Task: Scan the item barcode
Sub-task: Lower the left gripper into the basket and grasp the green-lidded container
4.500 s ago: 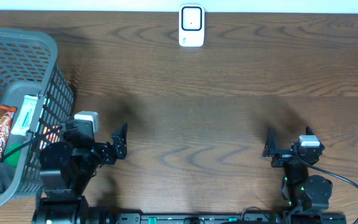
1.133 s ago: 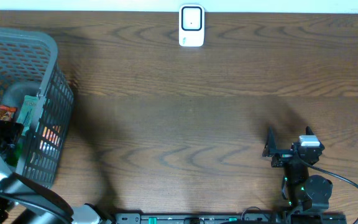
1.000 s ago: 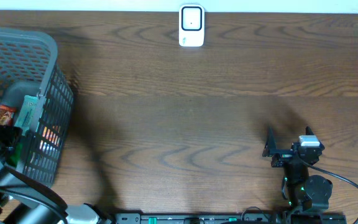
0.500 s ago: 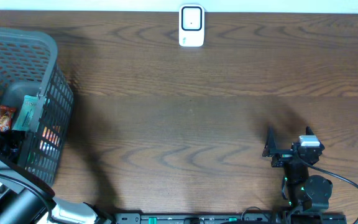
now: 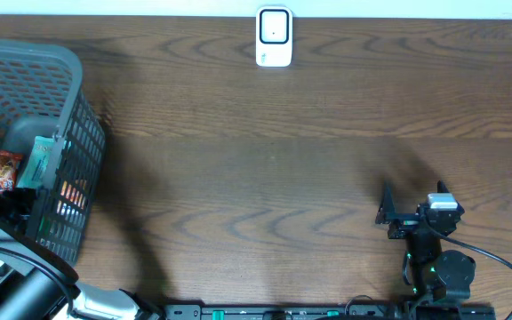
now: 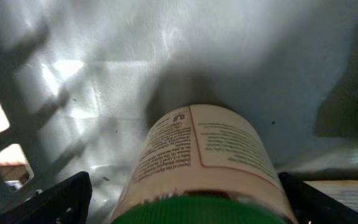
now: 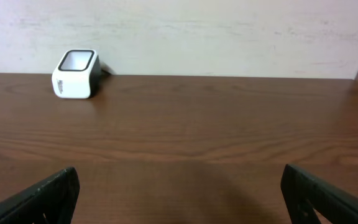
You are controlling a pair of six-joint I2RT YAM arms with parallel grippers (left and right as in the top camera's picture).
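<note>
**A:** Where does the bottle sit against the left claw?

**B:** Right between its fingers. In the left wrist view the bottle [image 6: 197, 146] stands upright on the grey floor of the basket [image 6: 92, 74]. Its green cap [image 6: 197, 213] is toward the camera at 6 o'clock, and the white printed label runs up toward 12. The left claw [image 6: 185, 190] is spread, with one dark finger [image 6: 61, 199] at 7 o'clock and the other at 5 o'clock. The cap end lies in the gap.

**A:** Is it pinching the bottle?

**B:** No, the fingers stand wide on either side of it. The 5 o'clock finger is just beside the bottle's edge, and I cannot tell whether it touches. The 7 o'clock finger stands slightly apart.

**A:** And from above?

**B:** The basket sits at 9 o'clock on the table [image 5: 265, 178], and the left arm [image 5: 12, 267] reaches into it from 7 o'clock. I cannot pick out the claw or the bottle there, because the arm and the mesh wall cover them. A red snack pack [image 5: 3, 169] and a teal packet [image 5: 36, 160] lie in the basket at 12 o'clock of the arm's end.

**A:** Where is the scanner?

**B:** The white scanner [image 5: 274, 37] stands at 12 o'clock by the table's far edge, well apart from the basket. The right wrist view has it at 10 o'clock.

**A:** And the right claw?

**B:** The right claw [image 5: 412, 197] is at 5 o'clock, with its fingers wide apart and only bare wood between them.
</note>
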